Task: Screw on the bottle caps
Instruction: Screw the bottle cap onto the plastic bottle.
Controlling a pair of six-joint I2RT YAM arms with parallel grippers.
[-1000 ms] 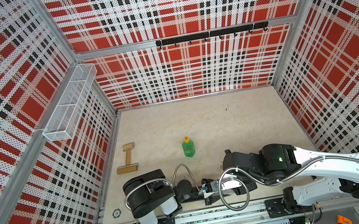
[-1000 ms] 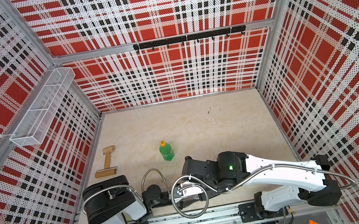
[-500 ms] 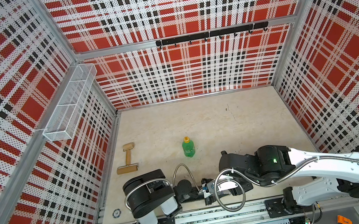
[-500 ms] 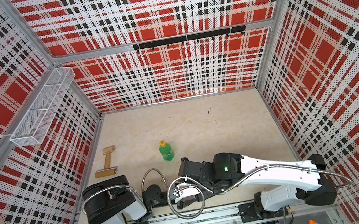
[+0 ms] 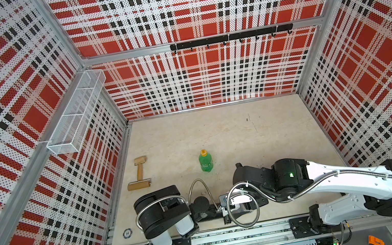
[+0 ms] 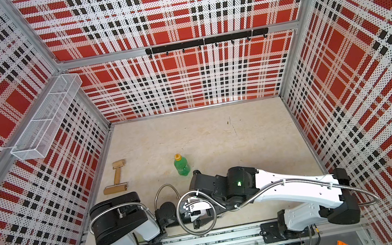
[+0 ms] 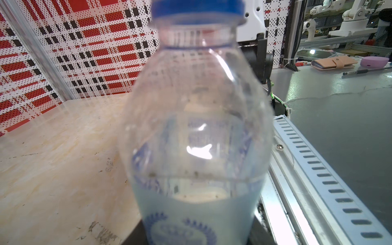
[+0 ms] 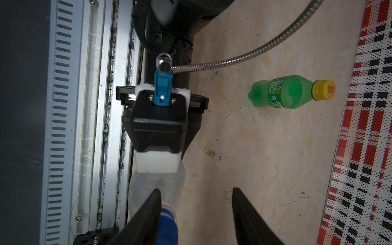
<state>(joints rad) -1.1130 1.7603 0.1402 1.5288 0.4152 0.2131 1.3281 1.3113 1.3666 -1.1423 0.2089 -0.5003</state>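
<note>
A: Checked jaws?
B: Found left jaws clamped on clear bottle (image 7: 195, 137), blue cap (image 7: 197, 8) on top, at bench (image 5: 218, 135) front; right jaws spread wide beside that cap.
A: Noted green bottle (image 5: 205, 162) upright mid-bench, yellow cap (image 5: 203, 152) on.

Green bottle (image 5: 206, 163): translucent green plastic, green-labelled, standing upright on the table (image 5: 217, 130) near its middle, well apart from the other bottle; yellow cap (image 5: 203, 152) seated on its neck.
Clear bottle (image 7: 195, 127): transparent plastic, pale and blue-printed low on the body, upright at the table's front edge, beside the slotted rail (image 7: 318, 169); blue cap (image 7: 197, 8) on its neck; close view blurred, so whether this cap is fully screwed down cannot be told.
</note>
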